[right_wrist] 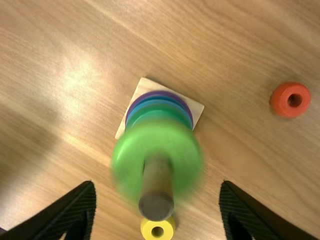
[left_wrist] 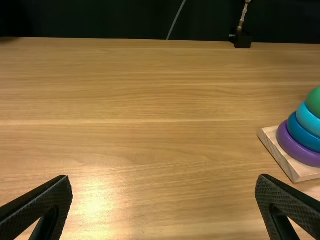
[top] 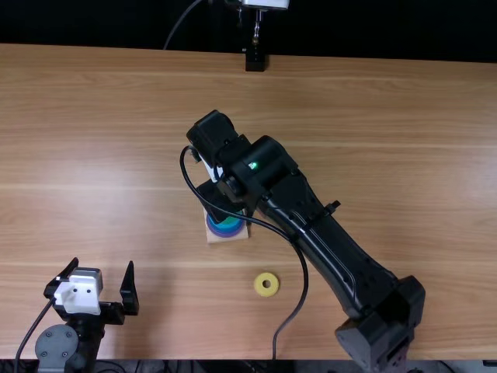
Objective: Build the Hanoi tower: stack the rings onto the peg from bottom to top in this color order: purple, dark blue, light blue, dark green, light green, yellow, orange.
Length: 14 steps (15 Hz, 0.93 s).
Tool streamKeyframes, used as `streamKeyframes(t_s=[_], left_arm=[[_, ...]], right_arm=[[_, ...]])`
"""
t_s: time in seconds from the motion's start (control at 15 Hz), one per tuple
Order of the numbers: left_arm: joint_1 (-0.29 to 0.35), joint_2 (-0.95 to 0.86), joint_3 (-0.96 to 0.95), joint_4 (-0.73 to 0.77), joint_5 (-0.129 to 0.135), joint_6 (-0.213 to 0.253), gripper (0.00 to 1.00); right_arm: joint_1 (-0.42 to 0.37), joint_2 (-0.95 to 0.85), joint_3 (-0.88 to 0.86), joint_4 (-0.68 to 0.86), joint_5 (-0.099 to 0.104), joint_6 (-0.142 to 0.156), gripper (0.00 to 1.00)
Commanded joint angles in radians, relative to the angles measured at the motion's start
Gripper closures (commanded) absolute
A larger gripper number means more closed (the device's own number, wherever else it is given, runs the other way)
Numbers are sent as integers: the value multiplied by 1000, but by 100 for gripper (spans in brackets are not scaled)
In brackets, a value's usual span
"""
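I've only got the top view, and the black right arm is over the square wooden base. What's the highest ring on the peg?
Observer: A thick light green ring, around the round wooden peg and above the dark green ring. Whether it's fully seated, I can't tell.
Operator: Right gripper holding it?
Observer: No. The right gripper is open, one finger off each side of the ring.
Operator: And the orange ring?
Observer: Lying flat on the table, hole up, apart from the base.
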Motion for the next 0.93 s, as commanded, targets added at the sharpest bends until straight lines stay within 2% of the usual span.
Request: streamKeyframes(t_s=[0.0, 0.47, 0.67, 0.73, 0.87], left_arm=[[9, -12, -103, -77, 6, 7, 0], [9, -12, -103, -77, 6, 5, 0], [9, -12, -103, -77, 6, 5, 0], [9, -12, -103, -77, 6, 5, 0], [9, -12, -103, -77, 6, 5, 0]], right_arm=[[11, 17, 13, 1, 7, 4, 0], [8, 8, 95, 32, 11, 13, 0], [9, -1, 135, 32, 11, 150, 0], [11, -31, 126, 32, 11, 172, 0], [8, -126, 74, 29, 13, 175, 0]])
